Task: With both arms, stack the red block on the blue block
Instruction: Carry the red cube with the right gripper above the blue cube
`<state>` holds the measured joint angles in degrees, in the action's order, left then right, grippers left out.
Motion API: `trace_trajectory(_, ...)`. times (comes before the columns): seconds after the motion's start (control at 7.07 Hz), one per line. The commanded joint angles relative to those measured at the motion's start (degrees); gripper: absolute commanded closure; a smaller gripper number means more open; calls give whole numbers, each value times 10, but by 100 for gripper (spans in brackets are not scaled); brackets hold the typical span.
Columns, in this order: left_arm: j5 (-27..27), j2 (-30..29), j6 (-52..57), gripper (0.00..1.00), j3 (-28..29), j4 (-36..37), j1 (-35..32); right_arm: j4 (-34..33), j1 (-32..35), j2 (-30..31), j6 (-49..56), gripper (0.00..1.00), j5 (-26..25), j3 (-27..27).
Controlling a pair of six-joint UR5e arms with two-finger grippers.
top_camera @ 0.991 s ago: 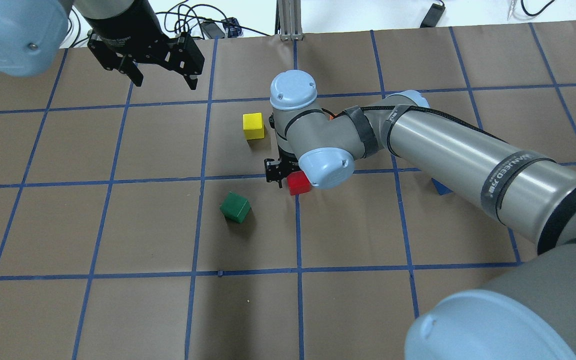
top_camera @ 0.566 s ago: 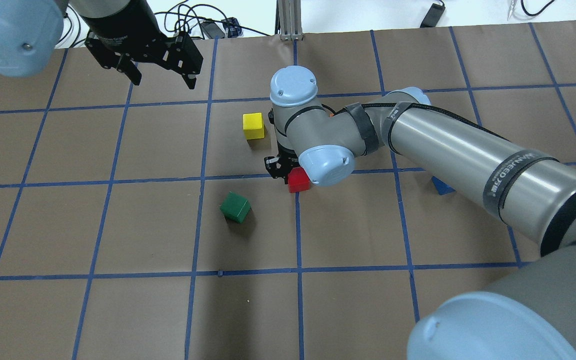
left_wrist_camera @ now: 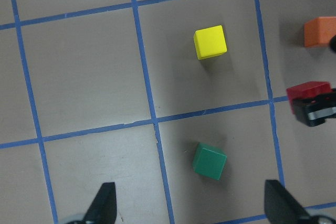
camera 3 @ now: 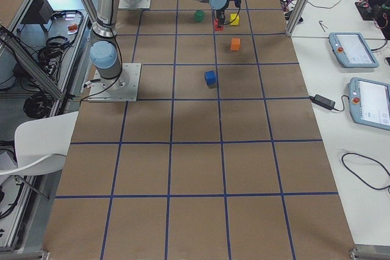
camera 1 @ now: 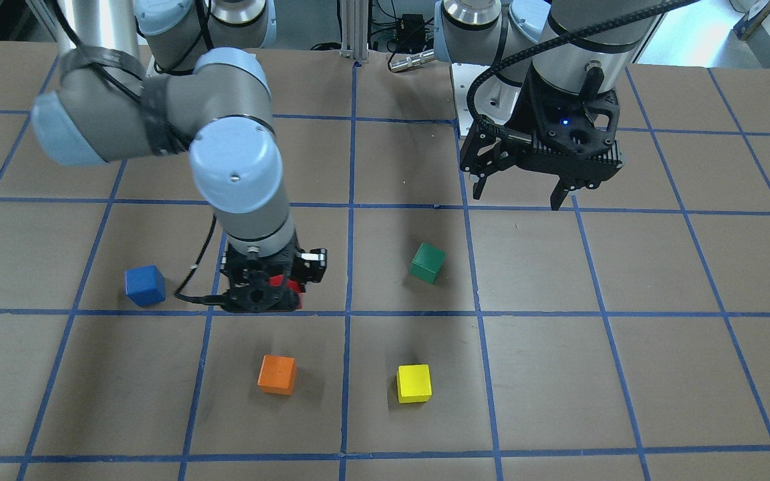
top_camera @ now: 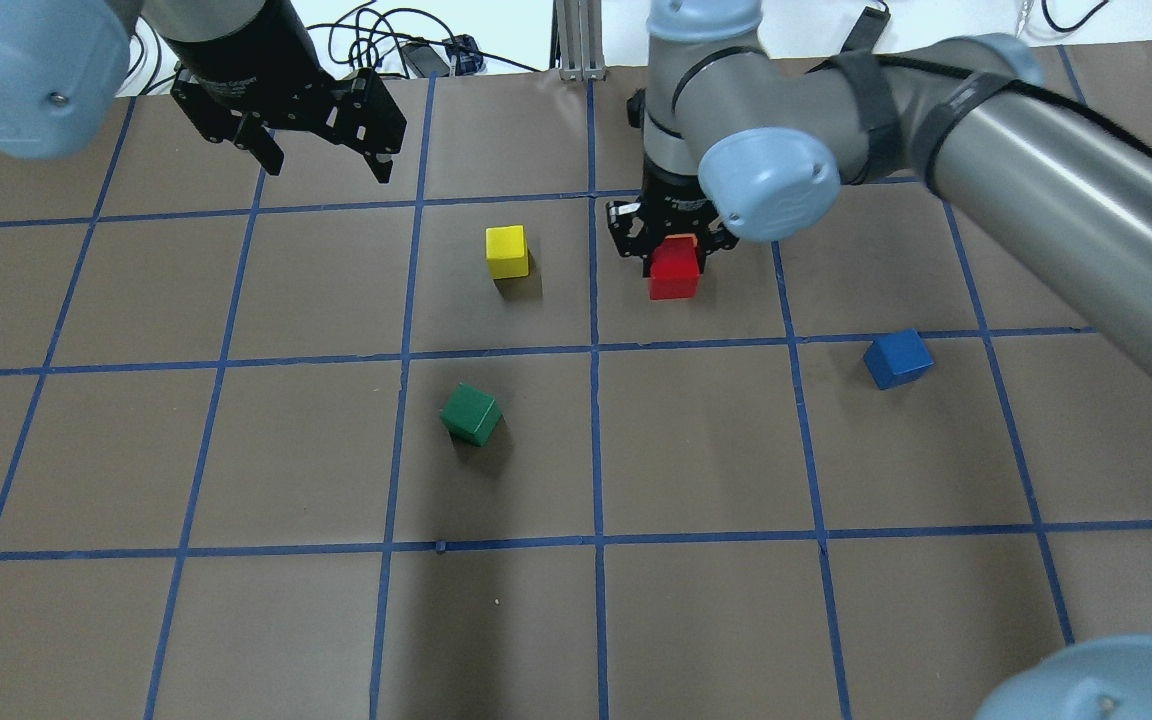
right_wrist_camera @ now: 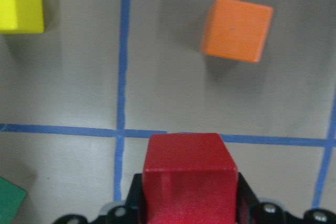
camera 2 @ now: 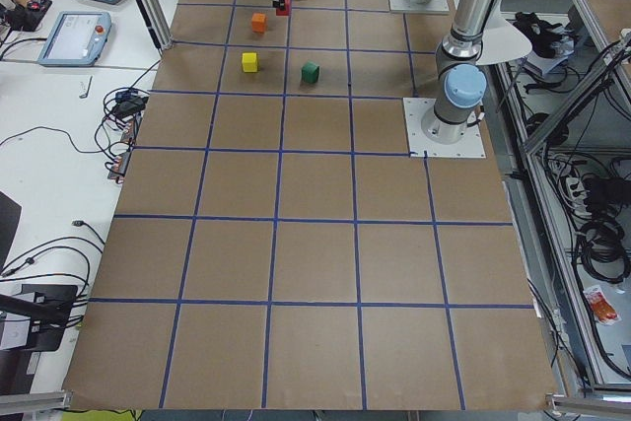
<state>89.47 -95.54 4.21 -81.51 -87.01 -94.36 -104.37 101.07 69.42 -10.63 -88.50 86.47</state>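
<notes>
My right gripper (top_camera: 673,250) is shut on the red block (top_camera: 674,272) and holds it above the table; it also shows in the front view (camera 1: 266,294). The red block fills the bottom of the right wrist view (right_wrist_camera: 189,182) between the two fingers. The blue block (top_camera: 897,358) lies on the table to the right of and nearer than the held block, and shows in the front view (camera 1: 145,285) left of the gripper. My left gripper (top_camera: 328,165) is open and empty, raised over the far left of the table, also in the front view (camera 1: 519,195).
A yellow cube (top_camera: 506,250), a green cube (top_camera: 470,413) and an orange cube (camera 1: 277,373) lie on the brown gridded table. The orange cube (right_wrist_camera: 238,30) lies just beyond the held red block. Cables run along the far edge.
My right arm has carried the red block up, away and to the right, from beside the green cube's square to beside the yellow cube's row. The blue block is now uncovered. The left gripper barely moved.
</notes>
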Motion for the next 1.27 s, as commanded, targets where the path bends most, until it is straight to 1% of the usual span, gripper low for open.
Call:
trace_trajectory(0.0,0,0,0,0,-1,0,0,72,-97,43,71,100,-10,15)
trace_trajectory(0.28,0,-3,-2,0,-1,0,0,61,-168,67,229,100,-11,61)
trace_trajectory(0.42,0,-4,-2,0,2,2,0,47,-198,72,282,100,-11,81)
trace_trajectory(0.57,0,-2,-2,0,0,2,0,20,-225,72,342,100,-11,106)
trace_trajectory(0.71,0,-2,-2,0,-1,2,-1,-28,-247,73,391,100,-11,140)
trace_trajectory(0.85,0,-2,-2,0,0,2,-1,-78,-255,76,408,100,-11,170)
trace_trajectory(0.99,0,-2,1,0,0,2,0,-110,-254,83,409,100,-8,207)
trace_trajectory(1.13,1,-2,1,0,2,2,0,-157,-253,85,409,100,-11,236)
